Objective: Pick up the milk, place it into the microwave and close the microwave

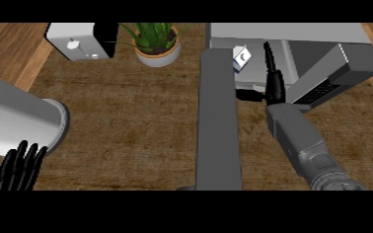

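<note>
While the microwave (320,74) door (218,123) stood wide open, the right hand (272,74) reached inside beside the milk (242,58), fingers straight, gripping nothing. Left hand (20,167) rested lower left, fingers relaxed.

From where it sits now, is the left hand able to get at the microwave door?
Probably not. The left hand rests open at the lower left edge, far from the open microwave door. The right hand, open beside the milk, is much closer.
</note>
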